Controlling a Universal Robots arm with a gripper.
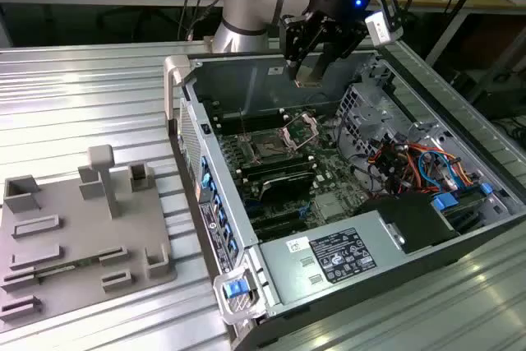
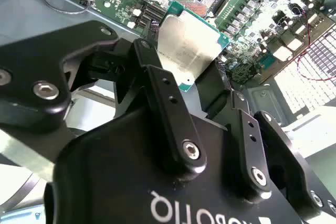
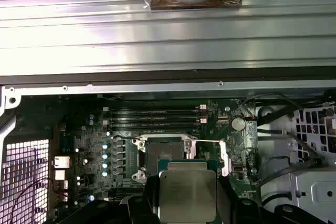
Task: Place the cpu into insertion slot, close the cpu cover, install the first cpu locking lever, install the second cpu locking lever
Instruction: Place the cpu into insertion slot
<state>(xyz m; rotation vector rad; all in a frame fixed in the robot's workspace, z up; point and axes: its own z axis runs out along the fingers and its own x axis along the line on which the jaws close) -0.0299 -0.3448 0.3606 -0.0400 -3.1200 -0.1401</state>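
Your claw (image 1: 311, 66) is pinched on the cpu (image 1: 310, 80). Its fingers (image 2: 157, 80) press on two opposite edges of the chip, and the silver top face is turned toward the wrist.

The claw holds the cpu in the air inside the open case (image 1: 427, 228), above the board and well apart from it. The slot (image 1: 269, 147) lies below and near, with its pin grid bare. The cover (image 1: 301, 127) stands raised on its hinge, so the way in is free.

The step in hand is the first one, placing the cpu; cover and levers are not yet done. By judgement, seating calls for the chip level, square to the slot and centred over it, and lowered without side load on the pins. The case rests on the ribbed counter (image 1: 82, 96).
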